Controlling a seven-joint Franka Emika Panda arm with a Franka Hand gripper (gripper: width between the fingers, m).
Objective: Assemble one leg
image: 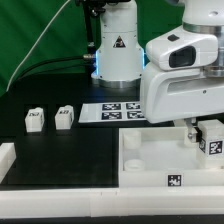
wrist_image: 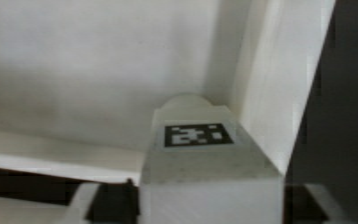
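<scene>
My gripper (image: 201, 138) is low over the exterior view's right end of the large white tray-like part (image: 150, 160) and is shut on a leg (image: 212, 141), a small white block with a black-and-white tag. In the wrist view the leg (wrist_image: 197, 140) stands between my dark fingers (wrist_image: 114, 205), its tagged face towards the camera, close against the tray part's white wall (wrist_image: 247, 60). Whether the leg touches the tray part's floor is hidden. Two more legs (image: 35, 120) (image: 65, 117) stand on the black table at the exterior view's left.
The marker board (image: 118, 112) lies flat behind the tray part, in front of the arm's white base (image: 117, 50). A white rim (image: 60, 195) runs along the table's near edge. The tray part carries a tag (image: 173, 181) on its front wall.
</scene>
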